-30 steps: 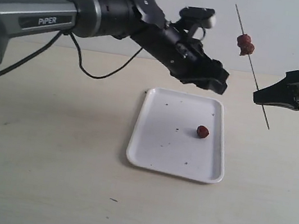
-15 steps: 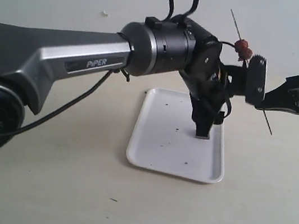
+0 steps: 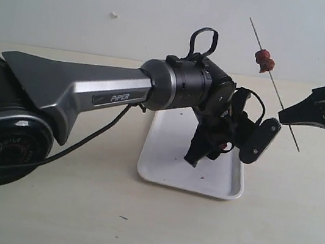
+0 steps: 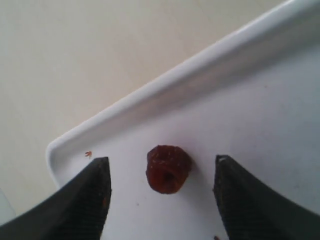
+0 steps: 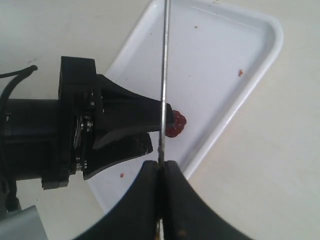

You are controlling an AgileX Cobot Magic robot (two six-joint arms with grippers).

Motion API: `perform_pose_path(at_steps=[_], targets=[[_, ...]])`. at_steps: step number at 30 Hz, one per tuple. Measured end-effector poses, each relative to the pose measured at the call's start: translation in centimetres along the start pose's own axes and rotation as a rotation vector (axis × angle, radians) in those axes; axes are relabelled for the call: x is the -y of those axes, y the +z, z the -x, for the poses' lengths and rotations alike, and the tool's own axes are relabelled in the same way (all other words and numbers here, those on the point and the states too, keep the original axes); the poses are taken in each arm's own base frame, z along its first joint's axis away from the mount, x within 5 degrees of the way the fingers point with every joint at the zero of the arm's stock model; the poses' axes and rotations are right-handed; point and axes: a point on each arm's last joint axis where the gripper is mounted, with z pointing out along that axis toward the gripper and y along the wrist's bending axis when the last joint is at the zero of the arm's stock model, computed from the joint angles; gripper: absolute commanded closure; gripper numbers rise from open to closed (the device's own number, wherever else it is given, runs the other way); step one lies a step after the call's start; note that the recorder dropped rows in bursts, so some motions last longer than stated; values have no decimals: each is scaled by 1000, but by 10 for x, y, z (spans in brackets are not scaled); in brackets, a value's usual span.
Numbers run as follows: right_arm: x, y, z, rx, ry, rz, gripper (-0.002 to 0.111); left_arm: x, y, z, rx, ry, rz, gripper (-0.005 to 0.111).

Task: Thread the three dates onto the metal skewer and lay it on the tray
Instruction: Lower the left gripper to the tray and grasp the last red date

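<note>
Two dark red dates [image 3: 264, 60] sit threaded high on the thin metal skewer [image 3: 275, 82], which slants in the air to the right of the white tray [image 3: 162, 162]. My right gripper [image 3: 282, 116] is shut on the skewer's lower part; in the right wrist view the skewer [image 5: 164, 75] runs out from the closed right gripper [image 5: 161, 164]. The third date [image 4: 168, 169] lies on the tray [image 4: 200, 67] near a rim corner. My left gripper [image 4: 161, 160] is open, low over the tray, with one finger on each side of that date and not touching it. In the exterior view the left gripper hides most of this date.
The beige tabletop [image 3: 44, 202] surrounds the tray. The big left arm [image 3: 124, 91] reaches across the tray's top half, and its cable [image 3: 85, 141] runs back along the arm. Small red crumbs [image 5: 240, 72] dot the tray. A pale wall stands behind.
The left arm has swung down from above the tray and turned its gripper onto it, astride the loose date. The right gripper and skewer have barely moved.
</note>
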Motion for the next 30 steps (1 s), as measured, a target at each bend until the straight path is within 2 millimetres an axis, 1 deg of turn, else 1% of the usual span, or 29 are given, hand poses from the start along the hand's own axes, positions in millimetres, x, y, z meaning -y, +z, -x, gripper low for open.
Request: perform_pose_path(at_steps=[4, 9, 14, 16, 17, 19, 24, 26, 27, 28, 30], targets=[[0, 0, 0, 2, 1, 1, 108, -1, 1, -1, -3, 14, 8, 47], [0, 0, 0, 2, 1, 5, 108, 4, 8, -5, -17, 26, -4, 47], [-2, 0, 0, 2, 4, 20, 108, 3, 13, -5, -17, 37, 22, 48], [-2, 0, 0, 1, 4, 21, 108, 2, 13, -5, -18, 41, 31, 52], [-2, 0, 0, 1, 4, 21, 108, 3, 15, -5, -18, 41, 27, 58], [-2, 0, 0, 5, 5, 22, 108, 4, 17, -5, -19, 43, 26, 65], [-2, 0, 1, 7, 7, 26, 108, 5, 19, -5, -22, 47, 25, 66], [-2, 0, 1, 7, 7, 26, 108, 5, 19, -5, -23, 47, 23, 70], [-2, 0, 1, 7, 7, 26, 108, 6, 19, -5, -23, 47, 22, 76], [-2, 0, 1, 7, 7, 26, 108, 7, 20, -6, -24, 47, 15, 78], [-2, 0, 1, 6, 7, 27, 108, 7, 20, -6, -25, 47, 12, 79]])
